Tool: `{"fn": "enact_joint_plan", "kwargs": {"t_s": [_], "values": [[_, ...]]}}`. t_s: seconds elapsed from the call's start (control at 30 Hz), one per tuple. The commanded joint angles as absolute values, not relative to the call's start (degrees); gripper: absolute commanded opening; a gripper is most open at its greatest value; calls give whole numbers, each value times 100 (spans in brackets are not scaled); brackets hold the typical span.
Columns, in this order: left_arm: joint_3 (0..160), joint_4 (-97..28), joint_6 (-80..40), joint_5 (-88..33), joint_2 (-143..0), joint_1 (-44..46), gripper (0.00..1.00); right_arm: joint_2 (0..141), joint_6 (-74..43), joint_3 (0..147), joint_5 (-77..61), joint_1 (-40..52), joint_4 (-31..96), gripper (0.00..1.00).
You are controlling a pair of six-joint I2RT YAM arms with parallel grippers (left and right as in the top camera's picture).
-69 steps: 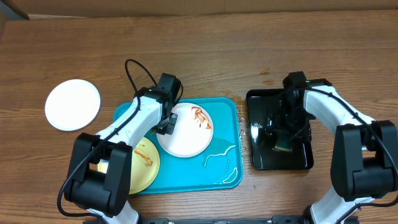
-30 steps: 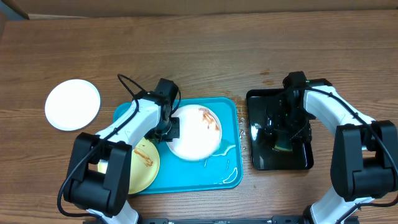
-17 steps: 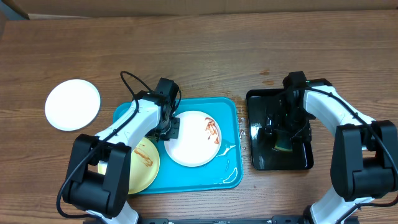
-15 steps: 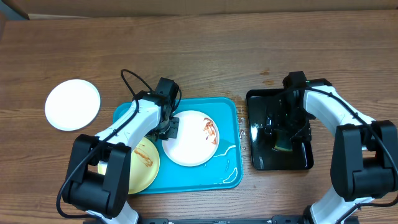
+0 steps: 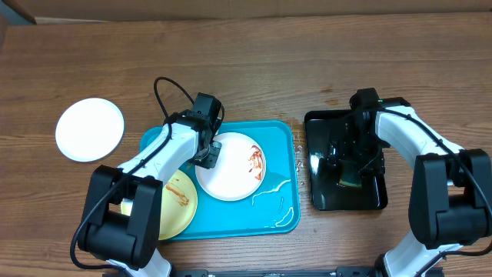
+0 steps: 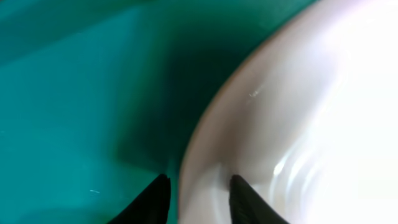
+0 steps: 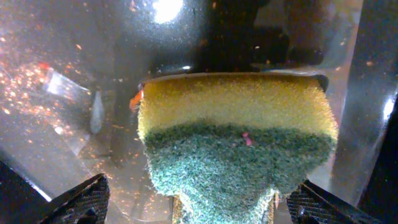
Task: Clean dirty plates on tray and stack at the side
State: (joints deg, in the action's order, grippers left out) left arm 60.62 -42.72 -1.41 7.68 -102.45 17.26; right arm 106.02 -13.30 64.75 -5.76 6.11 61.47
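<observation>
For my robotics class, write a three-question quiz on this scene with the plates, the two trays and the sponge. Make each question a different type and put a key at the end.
1. How many plates show sauce smears?
2. True or false: the yellow-green plate at the corner of the turquoise tray carries a brown smear.
3. The sponge lies: A on the turquoise tray; B in the black tray; C on the yellow-green plate.
Key: 1 two; 2 true; 3 B.

A brown wood-grain table (image 5: pixel 307 69), evenly lit.
</observation>
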Motion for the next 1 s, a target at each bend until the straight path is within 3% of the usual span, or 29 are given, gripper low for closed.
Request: {"fn": "enact_joint_plan", "kwargs": {"t_s": [0.0,0.17,0.3,0.43,0.53,0.63,0.8,0.97], "values": [[5996,-4429,-558,272,-10298,1728,26,10490,-1334,6471,-611,626,6055,91],[5996,-4696,-965,-434,-10298,1728,23,10490,-1332,6407,-613,626,5714,84],[5996,-4910,-1380,-714,-10298,1728,23,10490,-1330,6405,-613,626,5686,84],[5994,-4947,-1844,-711,-10298,1728,29,10490,-1107,6405,-679,626,5728,84],[5996,-4794,-1977,-705,-10298,1688,46,10490,-891,6405,-777,626,5734,84],[5996,-4501,-1962,-685,-10298,1621,48,10490,-888,6405,-775,626,5695,83],[5992,-4405,-1955,-676,-10298,1594,24,10490,-893,6405,-777,626,5710,83],[5992,-4598,-2547,-193,-10298,1669,18,10490,-893,6405,-777,626,5706,83]]}}
